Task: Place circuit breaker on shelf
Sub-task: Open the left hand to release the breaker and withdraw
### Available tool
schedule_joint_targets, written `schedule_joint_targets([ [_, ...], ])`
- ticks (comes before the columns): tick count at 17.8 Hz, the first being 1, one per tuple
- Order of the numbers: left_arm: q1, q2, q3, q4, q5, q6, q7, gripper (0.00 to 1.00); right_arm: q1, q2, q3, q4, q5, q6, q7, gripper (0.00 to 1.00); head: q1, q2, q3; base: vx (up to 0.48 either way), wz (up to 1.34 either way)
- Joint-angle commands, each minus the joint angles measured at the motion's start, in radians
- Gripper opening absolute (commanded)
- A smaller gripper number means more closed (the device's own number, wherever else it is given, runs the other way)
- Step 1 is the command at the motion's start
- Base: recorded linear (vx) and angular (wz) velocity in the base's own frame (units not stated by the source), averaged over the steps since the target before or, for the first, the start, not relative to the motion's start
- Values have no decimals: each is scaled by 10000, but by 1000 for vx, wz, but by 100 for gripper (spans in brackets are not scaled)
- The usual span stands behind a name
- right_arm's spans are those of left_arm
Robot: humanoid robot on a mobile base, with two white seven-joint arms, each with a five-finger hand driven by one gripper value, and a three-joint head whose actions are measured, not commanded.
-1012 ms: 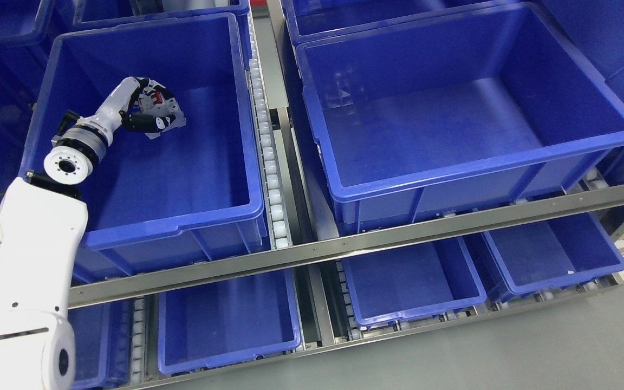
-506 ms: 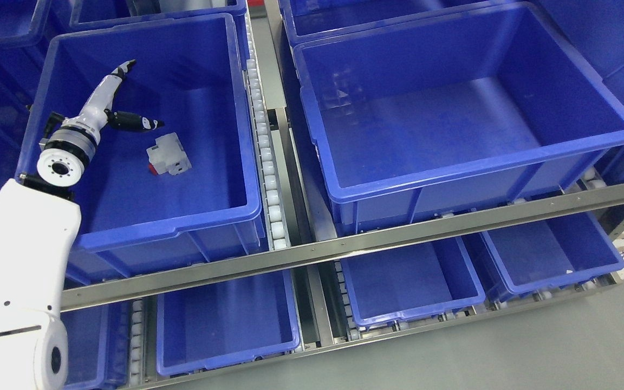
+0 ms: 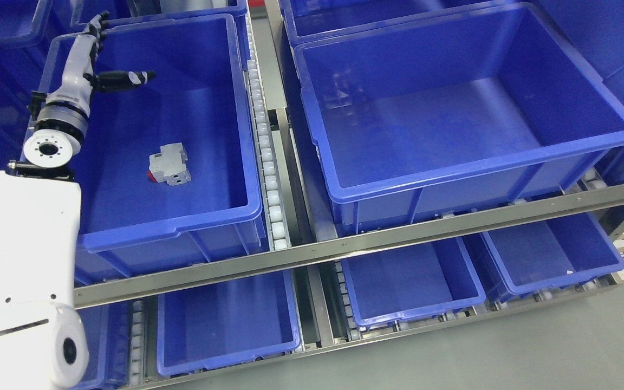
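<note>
The breaker (image 3: pixel 169 164) lies loose on the floor of the left bin (image 3: pixel 176 222), and the left hand (image 3: pixel 92 59), fingers spread and empty, could clip the bin's far wall when it pulls out.

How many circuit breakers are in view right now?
1. The circuit breaker lies on the floor of the upper left bin, apart from the open left hand above it. The other bins show none, though several are only partly visible.
</note>
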Motion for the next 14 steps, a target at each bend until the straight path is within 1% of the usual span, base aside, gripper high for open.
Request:
schedule_joint_targets([
  [1,1559,-1579,2372,-5586,1615,1121,316,100,1,-175,199,0,2,316,-29,100,0,0,0,0,0],
  [3,2846,-1579,2220,-7690,1615,1890,379,100,1,-175,199,0,2,315,-14,100,0,0,0,0,0],
  [4,3476,-1579,2098,-8581,1615,2075,364,100,1,-175,199,0,2,316,-13,100,0,0,0,0,0],
  [6,4474,-1579,1821,-10009,1615,2351,348,100,1,-175,199,0,2,316,-13,100,0,0,0,-27,5],
  [7,4859,-1579,1729,-10426,1615,2490,333,100,1,-175,199,0,-14,316,-29,100,0,0,0,-73,-9],
  [10,5795,-1579,1330,-10844,1615,2399,379,100,1,-175,199,0,-14,315,-29,100,0,0,0,-183,40],
  [14,5921,-1579,1253,-10845,1631,2322,333,100,1,-175,199,0,2,316,-14,100,0,-1,0,-237,96],
])
